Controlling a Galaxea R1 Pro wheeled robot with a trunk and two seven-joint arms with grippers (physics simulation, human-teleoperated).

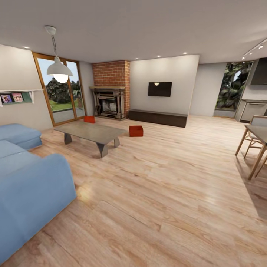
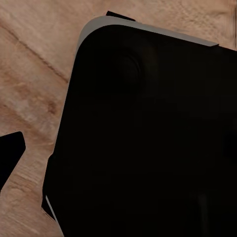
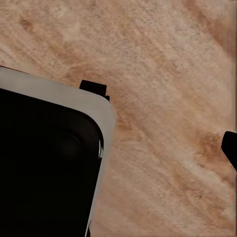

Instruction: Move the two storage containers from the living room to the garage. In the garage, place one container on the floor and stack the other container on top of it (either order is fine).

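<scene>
Head view: living room with a light wood-plank floor (image 1: 159, 193). Two red-orange bins stand on that floor at the far end. The first bin (image 1: 136, 131) sits just beyond the right end of the grey bench (image 1: 91, 132), in front of the long dark cabinet (image 1: 158, 118). The second bin (image 1: 89, 119) sits behind the bench, near the brick fireplace (image 1: 110, 92) and the glass door (image 1: 61, 91). The two bins are well apart from each other, with the bench corner between them. A black TV (image 1: 160, 89) hangs above the cabinet. A blue sofa (image 1: 26, 178) is at near left; a wooden table with chair (image 1: 256, 142) at right.

Wrist views: each shows a dark, rounded body with a pale edge over plank flooring. A small dark tip, left tool (image 2: 10, 153), and another, right tool (image 3: 230, 148), appear at the frame edges; whether either tool is spread or pressed together I cannot tell. Both bins lie far from either tool, across the room
</scene>
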